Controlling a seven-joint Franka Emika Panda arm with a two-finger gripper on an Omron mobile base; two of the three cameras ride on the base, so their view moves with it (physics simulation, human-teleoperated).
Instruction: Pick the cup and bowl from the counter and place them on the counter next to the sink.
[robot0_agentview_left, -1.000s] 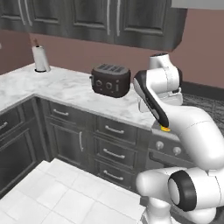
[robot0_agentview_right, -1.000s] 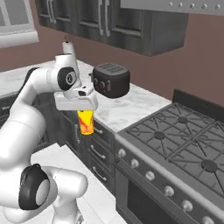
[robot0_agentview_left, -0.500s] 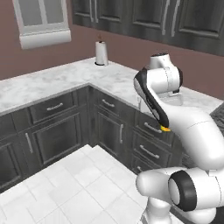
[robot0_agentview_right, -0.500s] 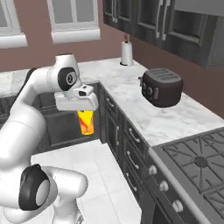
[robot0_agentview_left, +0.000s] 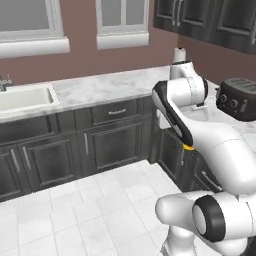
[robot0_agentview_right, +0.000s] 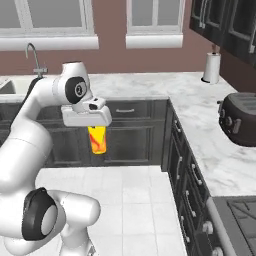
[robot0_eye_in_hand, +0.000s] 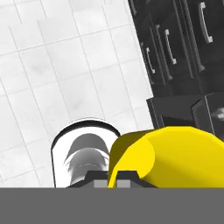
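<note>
My gripper (robot0_agentview_right: 97, 133) points down over the floor, shut on the small yellow cup (robot0_agentview_right: 97, 140) with a red-orange mark, which hangs upright below the hand. In the left base view just a sliver of the cup (robot0_agentview_left: 188, 147) peeks out behind my forearm. The hand view has the cup (robot0_eye_in_hand: 175, 153) large and yellow at the lower right, above white floor tiles. The off-white sink (robot0_agentview_left: 24, 97) lies at the far left, set in the white marble counter (robot0_agentview_left: 105, 87). Its grey tap (robot0_agentview_right: 32, 52) curves up by the window. The bowl is out of view.
A dark toaster (robot0_agentview_right: 241, 120) and a paper towel roll (robot0_agentview_right: 211, 67) stand on the right counter run, with the stove (robot0_agentview_right: 240, 220) at the lower right. Dark cabinets (robot0_agentview_left: 107, 140) line the counter fronts. White tiled floor (robot0_agentview_left: 75, 210) lies between me and the sink counter.
The whole picture has swung: the base has turned left, bringing the windows and sink into view and sending the toaster to the right edge. The cup stays gripped.
</note>
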